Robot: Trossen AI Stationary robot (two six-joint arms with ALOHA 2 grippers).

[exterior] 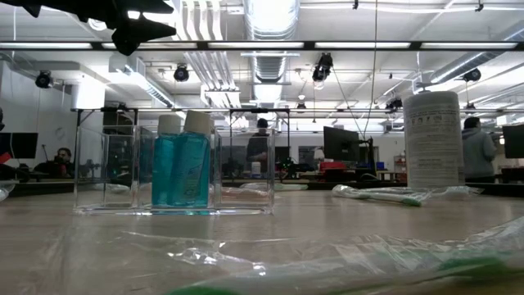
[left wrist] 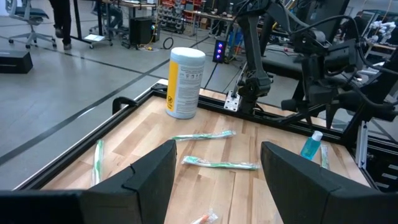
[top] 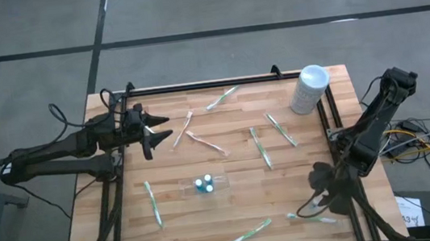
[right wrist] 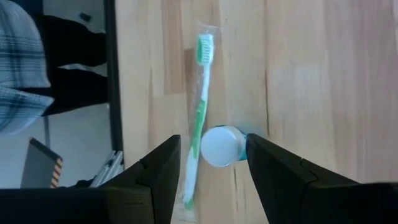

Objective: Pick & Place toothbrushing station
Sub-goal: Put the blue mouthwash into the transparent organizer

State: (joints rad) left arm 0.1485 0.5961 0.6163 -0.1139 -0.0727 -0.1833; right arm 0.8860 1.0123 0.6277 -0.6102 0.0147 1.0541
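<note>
Wooden tabletop [top: 240, 199] at 5 o'clock: the right gripper [right wrist: 209, 177] hangs with jaws spread around a small blue bottle's white cap [right wrist: 221, 146], beside a wrapped toothbrush [right wrist: 198, 102]. Bottle likely light, rigid, slippery; grip below the cap. Left gripper [left wrist: 216, 177] waits unclenched at 10 o'clock.

The robot's left arm reaches in from the table's left edge, lying nearly level above the far-left part of the top, its left gripper [top: 159, 131] pointing toward the middle with the two dark fingers [left wrist: 149, 180] spread wide apart. The right arm rises from its base at the right edge, bends at the elbow and folds down toward the right-hand corner, where the right gripper [top: 320, 189] points at a slant down toward the surface, its fingers [right wrist: 280, 177] parted and hanging above the wood.
</note>
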